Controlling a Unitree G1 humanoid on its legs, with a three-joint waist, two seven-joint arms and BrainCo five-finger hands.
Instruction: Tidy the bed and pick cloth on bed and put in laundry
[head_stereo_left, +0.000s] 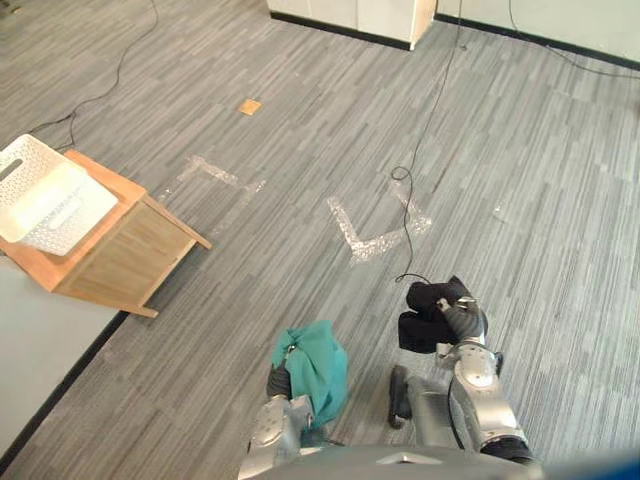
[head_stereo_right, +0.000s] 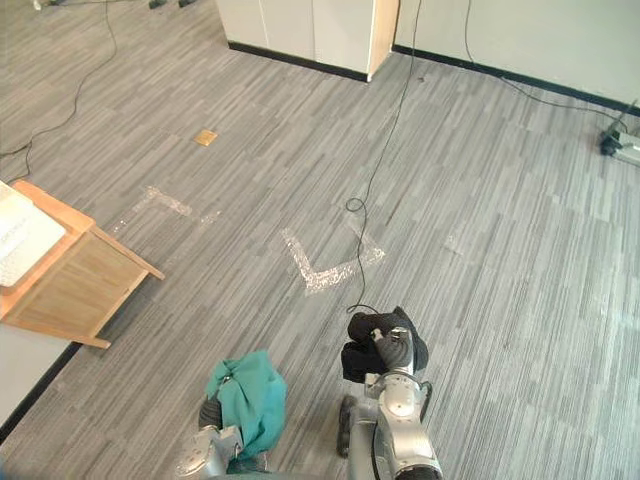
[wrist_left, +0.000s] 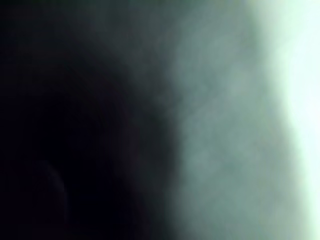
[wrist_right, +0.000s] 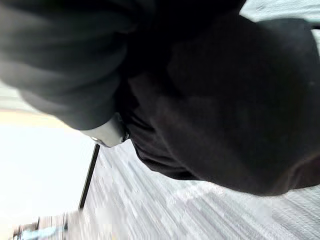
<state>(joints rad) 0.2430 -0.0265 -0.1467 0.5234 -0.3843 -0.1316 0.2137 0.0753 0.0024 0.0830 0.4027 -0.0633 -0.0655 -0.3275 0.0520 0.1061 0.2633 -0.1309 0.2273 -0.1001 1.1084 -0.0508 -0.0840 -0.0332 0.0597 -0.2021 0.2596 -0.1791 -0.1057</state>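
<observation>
A teal cloth (head_stereo_left: 318, 368) lay draped over the left robot hand (head_stereo_left: 279, 383), and a black cloth (head_stereo_left: 422, 318) was bunched round the right robot hand (head_stereo_left: 463, 320). Both hung clear of the floor (head_stereo_left: 300, 130), probably so they could be carried off together. Both robot hands were clamped. The white basket (head_stereo_left: 45, 195) sat on the wooden desk (head_stereo_left: 130, 250), well apart to the left. The floor between was open, marked by tape (head_stereo_left: 365, 240) and crossed by a black cable, though the desk's overhanging top corner jutted toward the likely path.
</observation>
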